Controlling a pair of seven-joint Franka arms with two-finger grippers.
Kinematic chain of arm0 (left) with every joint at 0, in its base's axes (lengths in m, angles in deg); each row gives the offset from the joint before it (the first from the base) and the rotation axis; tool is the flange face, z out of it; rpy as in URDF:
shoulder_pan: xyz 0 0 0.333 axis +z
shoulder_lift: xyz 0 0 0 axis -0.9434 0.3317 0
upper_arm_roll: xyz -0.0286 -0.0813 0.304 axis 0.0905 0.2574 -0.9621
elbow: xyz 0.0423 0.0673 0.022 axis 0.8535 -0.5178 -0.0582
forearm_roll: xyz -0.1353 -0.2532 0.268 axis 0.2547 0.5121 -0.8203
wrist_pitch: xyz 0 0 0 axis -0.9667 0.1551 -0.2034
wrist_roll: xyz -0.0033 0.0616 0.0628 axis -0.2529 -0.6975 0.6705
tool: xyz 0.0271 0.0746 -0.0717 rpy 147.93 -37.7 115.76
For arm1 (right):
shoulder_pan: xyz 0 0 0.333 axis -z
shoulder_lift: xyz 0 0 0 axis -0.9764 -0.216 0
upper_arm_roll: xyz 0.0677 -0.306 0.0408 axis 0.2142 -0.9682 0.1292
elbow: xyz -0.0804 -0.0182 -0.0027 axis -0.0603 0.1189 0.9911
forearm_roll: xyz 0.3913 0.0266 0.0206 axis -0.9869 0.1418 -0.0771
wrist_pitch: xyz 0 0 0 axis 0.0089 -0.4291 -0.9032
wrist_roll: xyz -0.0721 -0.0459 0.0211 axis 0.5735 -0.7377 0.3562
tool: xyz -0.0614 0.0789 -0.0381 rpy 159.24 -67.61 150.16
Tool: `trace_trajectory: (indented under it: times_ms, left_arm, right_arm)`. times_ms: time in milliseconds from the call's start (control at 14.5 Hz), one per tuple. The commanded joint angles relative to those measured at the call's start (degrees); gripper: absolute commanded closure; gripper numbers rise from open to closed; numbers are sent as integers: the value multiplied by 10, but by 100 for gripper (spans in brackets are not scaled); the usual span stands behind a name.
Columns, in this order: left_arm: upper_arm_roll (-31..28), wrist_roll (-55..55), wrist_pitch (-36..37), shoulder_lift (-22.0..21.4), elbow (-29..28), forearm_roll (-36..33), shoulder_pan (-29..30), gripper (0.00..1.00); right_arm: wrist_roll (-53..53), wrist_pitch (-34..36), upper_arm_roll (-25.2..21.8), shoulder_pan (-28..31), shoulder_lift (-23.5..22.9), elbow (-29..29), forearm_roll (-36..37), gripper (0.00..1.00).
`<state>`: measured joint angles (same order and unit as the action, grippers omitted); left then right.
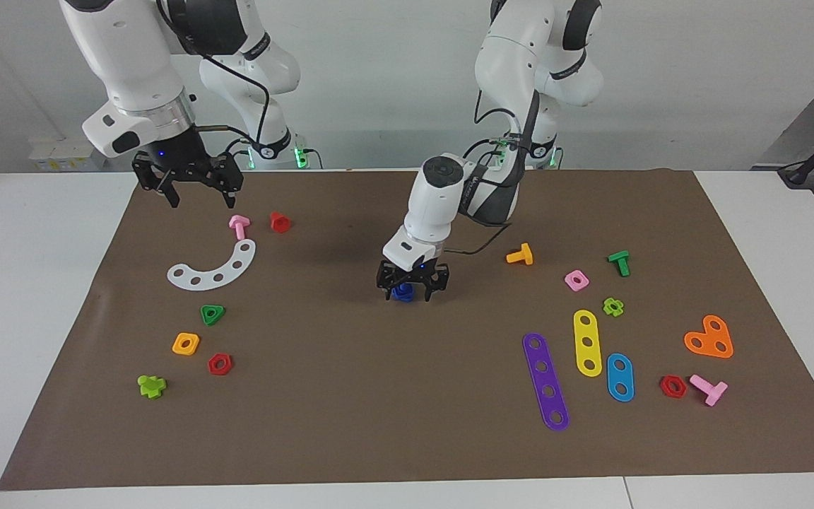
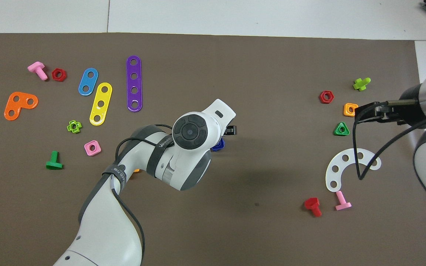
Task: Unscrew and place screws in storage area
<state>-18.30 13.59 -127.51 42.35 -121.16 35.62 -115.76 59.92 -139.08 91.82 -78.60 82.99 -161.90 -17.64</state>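
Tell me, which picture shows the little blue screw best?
The facing view. There the blue screw sits on the brown mat between the fingers of the left claw, mostly visible. In the overhead view the arm covers it, and only a blue edge peeks out.

A robotics lab: two white arms are mounted at a white counter (image 1: 39,297) under a brown paper mat (image 1: 350,396), before a bare grey wall, with cables and green indicator lights at their bases.

seven bolts (image 1: 239,226) (image 1: 280,222) (image 1: 520,254) (image 1: 619,263) (image 1: 709,389) (image 1: 401,293) (image 1: 151,386), six loose nuts (image 1: 213,314) (image 1: 186,343) (image 1: 220,363) (image 1: 576,280) (image 1: 613,306) (image 1: 673,386), five perforated strips (image 1: 213,268) (image 1: 545,382) (image 1: 587,343) (image 1: 620,377) (image 1: 709,338), one brown paper mat (image 1: 379,396)
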Motion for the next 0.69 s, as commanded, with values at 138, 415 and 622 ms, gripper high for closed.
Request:
trace_trajectory:
  times_ms: [138, 415, 622]
  left_arm:
    - [-12, -2, 50, -8, -15, 5, -29, 29]
    - [-12, -2, 52, -9, -15, 5, -29, 58]
    - [-12, -2, 67, -9, -9, 11, -25, 97]
  right_arm:
    - [16, 0, 2, 8, 14, -14, -13, 0]
    - [16, 0, 2, 8, 14, -14, -13, 0]
    - [16, 0, 2, 8, 14, -14, -13, 0]
